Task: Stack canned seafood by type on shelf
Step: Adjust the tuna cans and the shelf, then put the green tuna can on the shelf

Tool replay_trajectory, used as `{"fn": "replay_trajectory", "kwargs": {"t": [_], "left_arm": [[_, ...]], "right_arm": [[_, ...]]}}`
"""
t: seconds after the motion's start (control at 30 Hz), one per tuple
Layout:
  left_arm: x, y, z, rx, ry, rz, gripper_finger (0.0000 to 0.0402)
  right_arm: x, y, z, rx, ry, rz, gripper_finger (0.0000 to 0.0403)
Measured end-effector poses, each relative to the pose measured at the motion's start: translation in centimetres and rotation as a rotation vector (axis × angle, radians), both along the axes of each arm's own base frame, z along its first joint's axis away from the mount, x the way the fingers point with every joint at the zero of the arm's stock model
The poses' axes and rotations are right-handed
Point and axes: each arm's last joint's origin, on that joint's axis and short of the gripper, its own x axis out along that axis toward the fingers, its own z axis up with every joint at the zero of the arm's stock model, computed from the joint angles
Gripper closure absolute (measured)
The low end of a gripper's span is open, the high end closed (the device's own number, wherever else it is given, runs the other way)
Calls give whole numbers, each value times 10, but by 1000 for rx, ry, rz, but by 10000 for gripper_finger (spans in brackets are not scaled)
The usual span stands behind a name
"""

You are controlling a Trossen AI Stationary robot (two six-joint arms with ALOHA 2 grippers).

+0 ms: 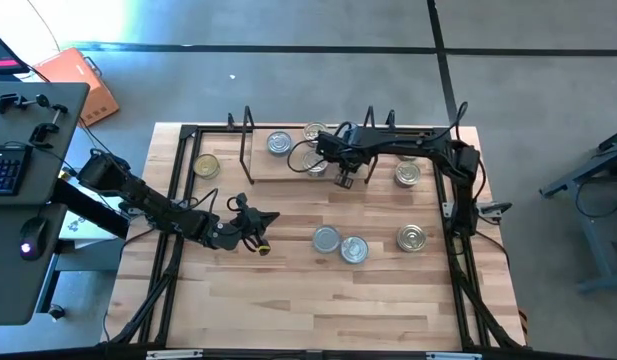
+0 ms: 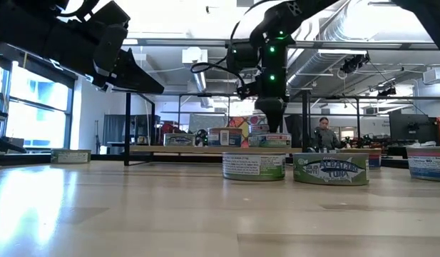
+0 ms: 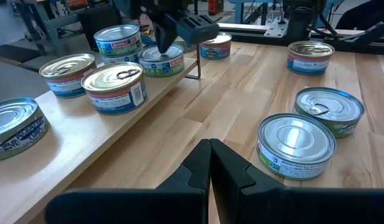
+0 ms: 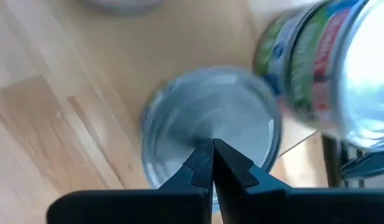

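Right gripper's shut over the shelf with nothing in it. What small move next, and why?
Probably lift the right gripper straight up. It is shut and empty just above a silver-topped can on the shelf, so rising clears that can before reaching for another.
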Motion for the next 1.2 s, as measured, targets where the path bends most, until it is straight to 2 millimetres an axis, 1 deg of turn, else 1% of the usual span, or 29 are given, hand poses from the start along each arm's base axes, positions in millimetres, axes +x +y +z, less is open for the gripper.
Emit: {"fn": "replay_trajectory", "kwargs": {"t": [0.13, 0.2, 0.33, 0.4, 0.47, 0.57, 0.67, 0.73, 0.83, 0.93, 1.0, 1.07, 1.13, 1.2], "left_arm": [[0, 0, 0, 2, 3, 0, 401], [0, 0, -1, 3, 8, 0, 402], [-2, 0, -3, 14, 33, 3, 402], [-3, -1, -4, 19, 35, 20, 401], [-4, -2, -3, 18, 31, 24, 402], [-5, -5, 4, 18, 21, 19, 402], [-5, -10, 18, 30, 49, 17, 402], [-5, -12, 28, 32, 105, 19, 402], [-7, -13, 45, -4, 211, 47, 402], [-12, -8, 59, -131, 358, 103, 402], [-21, -1, 62, -217, 474, 170, 402], [-31, 8, 59, -288, 574, 272, 402], [-45, 19, 54, -366, 697, 411, 402], [-58, 30, 46, -418, 781, 560, 402]], "right_arm": [[6, 2, 14, -35, -64, 14, 402], [11, 7, 22, -59, -129, 30, 402], [25, 22, 38, -121, -325, 90, 402], [33, 33, 40, -112, -388, 165, 402], [41, 47, 36, -101, -443, 234, 402], [51, 72, 23, -123, -552, 325, 402], [53, 103, -3, -125, -633, 399, 402], [50, 125, -18, -115, -671, 447, 402], [45, 160, -33, -114, -728, 500, 402], [37, 195, -41, -141, -769, 524, 402], [31, 218, -43, -168, -771, 526, 402], [23, 236, -46, -210, -760, 530, 402], [16, 253, -47, -254, -751, 544, 402], [10, 267, -48, -298, -745, 558, 402]]}}
